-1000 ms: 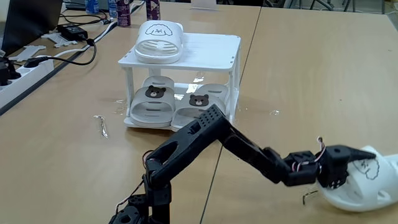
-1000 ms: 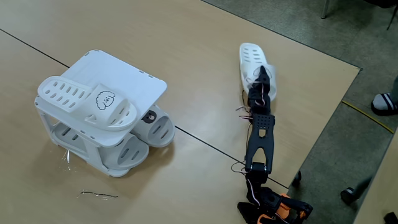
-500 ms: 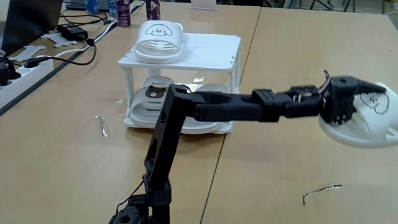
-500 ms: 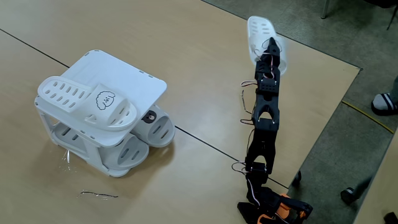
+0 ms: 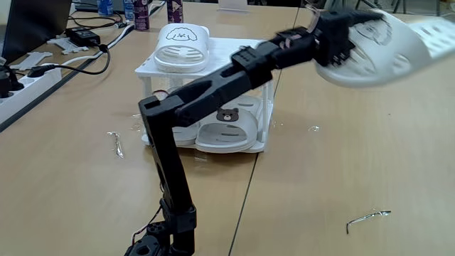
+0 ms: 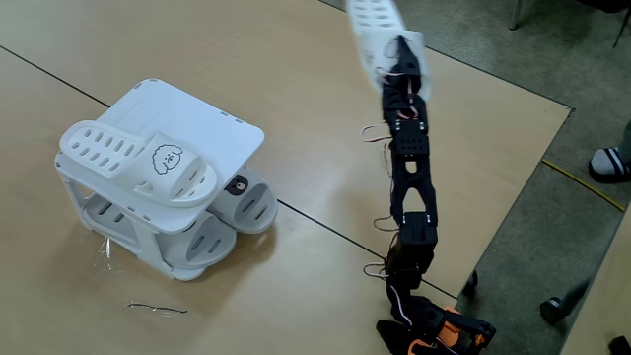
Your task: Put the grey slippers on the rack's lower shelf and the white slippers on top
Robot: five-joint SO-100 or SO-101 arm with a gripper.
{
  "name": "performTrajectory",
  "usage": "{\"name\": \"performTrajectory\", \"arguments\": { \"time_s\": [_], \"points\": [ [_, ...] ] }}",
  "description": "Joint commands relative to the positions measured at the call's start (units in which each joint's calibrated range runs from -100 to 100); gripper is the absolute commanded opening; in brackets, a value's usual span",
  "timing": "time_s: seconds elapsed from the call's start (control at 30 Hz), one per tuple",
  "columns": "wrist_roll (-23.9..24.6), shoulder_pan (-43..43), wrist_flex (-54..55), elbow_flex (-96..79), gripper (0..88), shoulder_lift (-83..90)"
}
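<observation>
Gripper [image 5: 341, 44] clamped on 2nd white slipper [image 5: 384, 50] at strap, held in air, off tabletop. Rack [image 5: 242, 60] top: free half nr right edge. Slipper judged light, rubbery, slightly flexible; strap best hold.

One fixed view sits raised, just behind the arm's base [image 5: 167, 231], looking down at a slant across the worktop [image 5: 341, 163] toward the rack [image 5: 213, 67] from close by. The other fixed view hangs high, looking steeply down with the rack [image 6: 158, 177] at left and the base [image 6: 424, 325] at bottom right. Both share rack, arm and worktop.
</observation>
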State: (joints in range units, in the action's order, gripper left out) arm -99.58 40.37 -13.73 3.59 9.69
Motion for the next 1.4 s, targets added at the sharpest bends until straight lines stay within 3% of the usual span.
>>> {"name": "performTrajectory", "arguments": {
  "time_s": [0.0,0.43,0.7,0.93,1.37],
  "points": [
    [-0.4,-6.5,0.0,2.2,0.7,9.0],
    [-0.4,-29.4,0.1,-3.0,0.7,12.4],
    [-0.4,-37.7,0.3,-7.0,0.7,11.6],
    [-0.4,-40.8,0.7,-1.5,0.7,3.5],
    [-0.4,-40.7,0.7,29.2,0.7,-24.5]
  ]
}}
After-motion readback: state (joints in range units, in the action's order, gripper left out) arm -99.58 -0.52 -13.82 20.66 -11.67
